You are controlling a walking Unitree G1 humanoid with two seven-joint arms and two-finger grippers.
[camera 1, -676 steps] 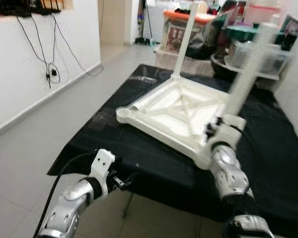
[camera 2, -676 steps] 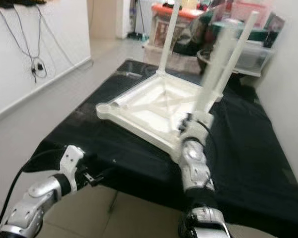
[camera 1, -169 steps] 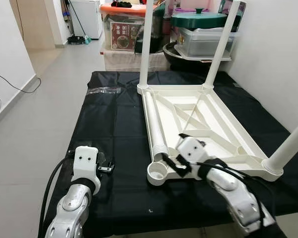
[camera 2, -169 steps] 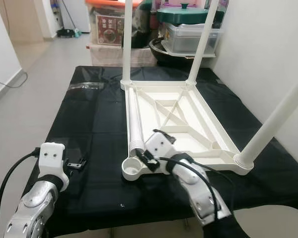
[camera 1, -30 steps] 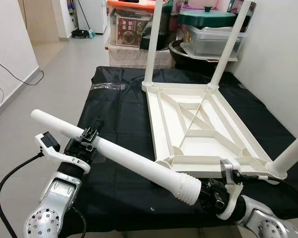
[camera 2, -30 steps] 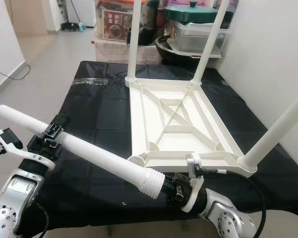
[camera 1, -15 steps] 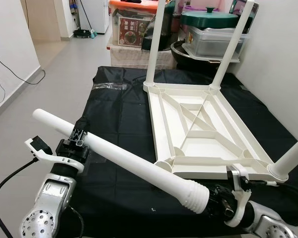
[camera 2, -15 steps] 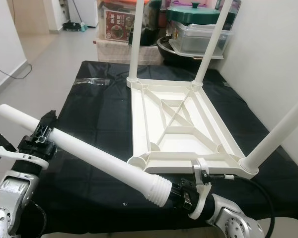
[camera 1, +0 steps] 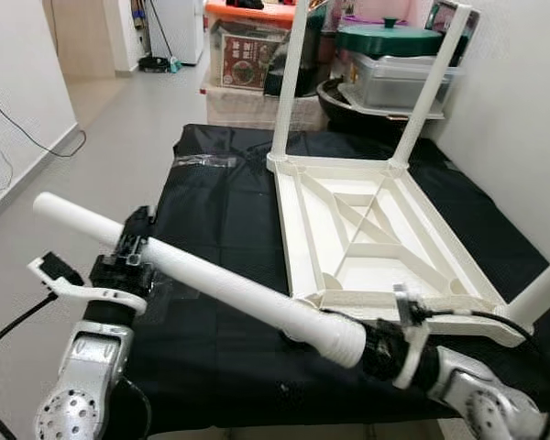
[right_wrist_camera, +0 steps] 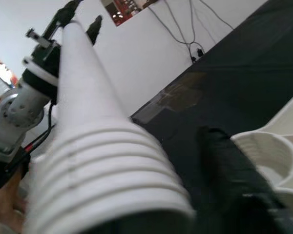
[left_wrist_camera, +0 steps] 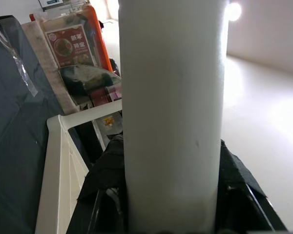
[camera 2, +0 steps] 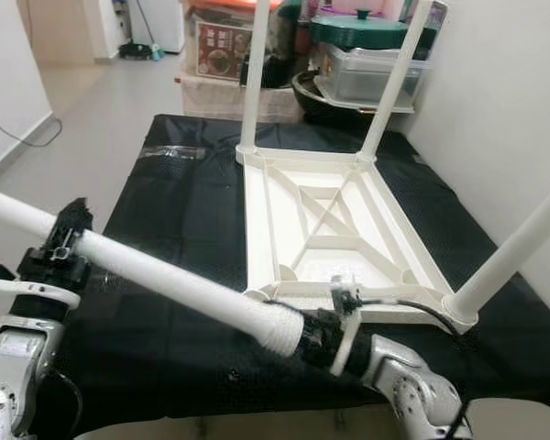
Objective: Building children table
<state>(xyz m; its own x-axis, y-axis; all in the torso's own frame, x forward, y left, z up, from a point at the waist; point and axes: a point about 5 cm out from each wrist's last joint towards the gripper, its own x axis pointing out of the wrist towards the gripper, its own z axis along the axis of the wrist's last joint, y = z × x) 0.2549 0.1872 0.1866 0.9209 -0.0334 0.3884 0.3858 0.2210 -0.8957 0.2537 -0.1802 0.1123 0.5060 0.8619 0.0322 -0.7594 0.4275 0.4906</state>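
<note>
Loose leg (camera 1: 211,280): hanging in the air across the front of the worktop, reaching from the left claw to the right claw, ridged end (camera 2: 280,332) pointing to the right.
Left claw (camera 1: 128,247): squeezing the smooth part of the loose leg near its plain end, fingers closed on both sides of it.
Right claw (camera 2: 319,337): open at the ridged end of the loose leg, just in front of the near corner of the white frame.
White frame (camera 1: 367,243): lying upside down on the black cloth, ribs facing up.
Standing legs: sticking up from the frame, two at the far corners (camera 1: 289,87) (camera 1: 431,87), one at the near right corner (camera 2: 509,252).
Near left corner socket (camera 2: 257,295): sitting right behind the ridged end; touching or not, hard to tell.
Worktop (camera 1: 211,192): wearing a black cloth, holding up the frame.
Boxes and bins (camera 2: 367,60): piling up on the floor behind the worktop.
</note>
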